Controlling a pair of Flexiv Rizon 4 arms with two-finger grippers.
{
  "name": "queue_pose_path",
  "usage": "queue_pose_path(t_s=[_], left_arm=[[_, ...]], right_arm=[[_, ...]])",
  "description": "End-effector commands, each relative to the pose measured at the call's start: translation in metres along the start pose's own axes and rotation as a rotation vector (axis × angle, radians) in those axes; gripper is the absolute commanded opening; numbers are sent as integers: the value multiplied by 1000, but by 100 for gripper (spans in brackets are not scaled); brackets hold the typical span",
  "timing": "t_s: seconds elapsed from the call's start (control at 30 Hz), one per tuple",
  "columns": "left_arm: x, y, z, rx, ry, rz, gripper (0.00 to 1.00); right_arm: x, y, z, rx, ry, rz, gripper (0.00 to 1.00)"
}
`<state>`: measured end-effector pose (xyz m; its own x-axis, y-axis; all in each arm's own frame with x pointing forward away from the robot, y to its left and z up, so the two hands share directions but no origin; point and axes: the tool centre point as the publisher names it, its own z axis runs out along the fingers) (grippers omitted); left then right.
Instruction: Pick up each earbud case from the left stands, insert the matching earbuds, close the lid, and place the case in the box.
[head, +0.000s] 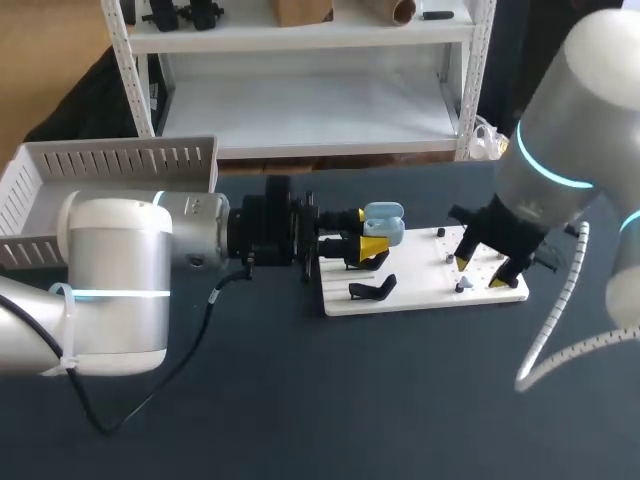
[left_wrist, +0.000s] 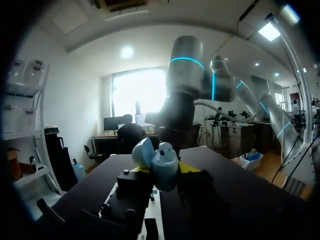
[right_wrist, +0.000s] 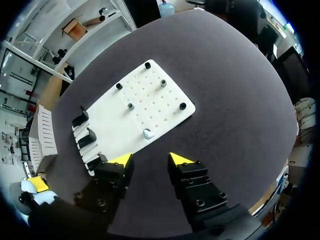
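Upper left of head view: white slatted plastic box (head: 110, 160). Centre: left gripper (head: 374, 243) clamped on light-blue rounded earbud case (head: 385, 218), lid open, held over left end of white perforated board (head: 420, 295). Right of centre: right gripper (right_wrist: 149, 159) with fingers spread, holding nothing, above small pale earbud (right_wrist: 148, 133). Earbud lies on board just ahead of gap between its fingers. Right gripper nearer earbud; case sits to left of earbud.
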<state>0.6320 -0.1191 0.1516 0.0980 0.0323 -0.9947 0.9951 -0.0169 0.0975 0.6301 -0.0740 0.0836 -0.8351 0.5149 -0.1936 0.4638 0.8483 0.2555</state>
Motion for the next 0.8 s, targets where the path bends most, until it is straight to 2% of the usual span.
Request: queue_pose_path(t_s=[0.03, 0.2, 0.8], left_arm=[[0, -1, 1, -5, -1, 2, 0], [0, -1, 1, -5, -1, 2, 0], [0, -1, 1, -5, -1, 2, 0]], right_arm=[[2, -1, 12, -22, 3, -13, 46], [3, 0, 23, -48, 2, -39, 47], [-13, 0, 50, -70, -26, -69, 37]])
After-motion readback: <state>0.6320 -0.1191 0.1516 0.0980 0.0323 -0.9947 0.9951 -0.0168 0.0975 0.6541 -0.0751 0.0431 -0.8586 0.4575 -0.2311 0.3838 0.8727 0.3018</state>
